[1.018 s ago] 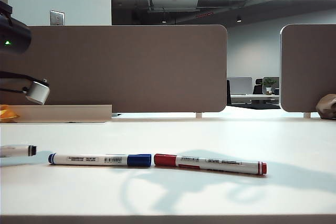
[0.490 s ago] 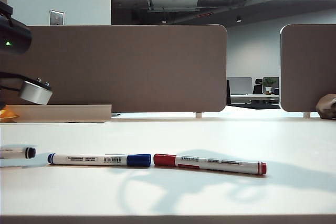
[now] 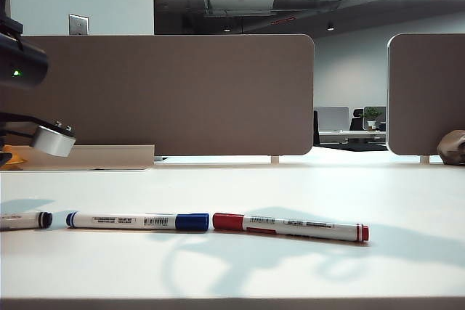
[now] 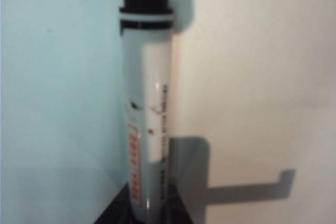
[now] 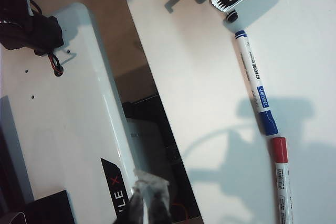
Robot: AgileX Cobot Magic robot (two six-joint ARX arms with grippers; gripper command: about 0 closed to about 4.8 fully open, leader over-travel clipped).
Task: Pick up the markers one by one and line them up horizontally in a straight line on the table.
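White tabletop, grey partition panels behind. My left fingers sit at the black marker, which lies at the row's left end; I can't tell if they're clamped or loosened. Right fingers together, empty, parked off the tabletop's edge. Markers look light, stiff, slick, likely to roll; grab mid-barrel. Blue marker and red marker lie tip to tip; nothing blocks.

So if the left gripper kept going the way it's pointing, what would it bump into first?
Probably just the plain white table. The left gripper holds the black-capped white marker lying flat across its fingers, so the table under it would likely be met first, though depth is unclear.
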